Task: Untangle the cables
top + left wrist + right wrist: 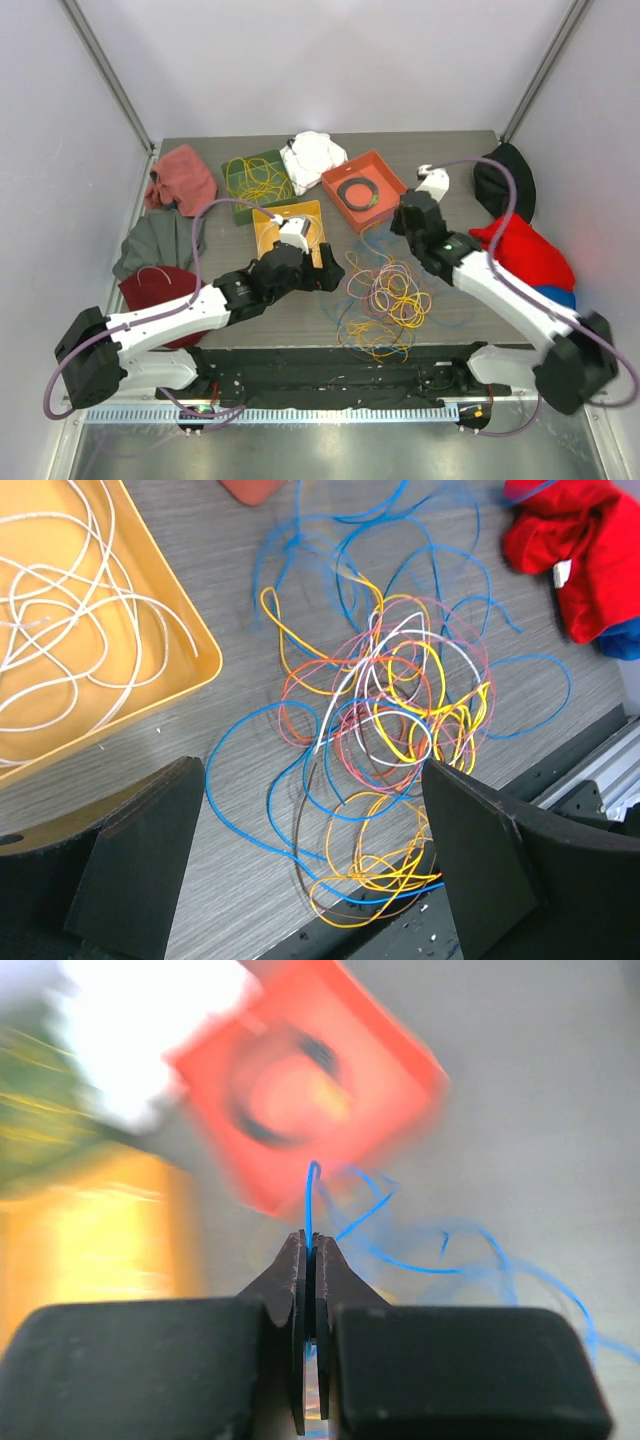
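The cables (385, 295) lie as a loose tangle of blue, yellow, pink, white and orange loops on the grey table, reaching its front edge. In the left wrist view the tangle (400, 710) sits just ahead of my left gripper (312, 780), whose jaws stand wide apart above it with nothing between them. From above, the left gripper (327, 268) hangs at the tangle's left side. My right gripper (312, 1245) is shut on a single blue cable (312, 1190), which rises from the fingertips and trails off right. The right gripper (400, 222) is behind the tangle, near the orange tray.
An orange tray (385, 170) holds a black coil. A yellow tray (262, 222) holds white cables (60, 630), and a green tray (240, 205) holds yellow ones. Cloths lie around: white (312, 155), red (525, 250), black (505, 180), pink (185, 175), grey (155, 240).
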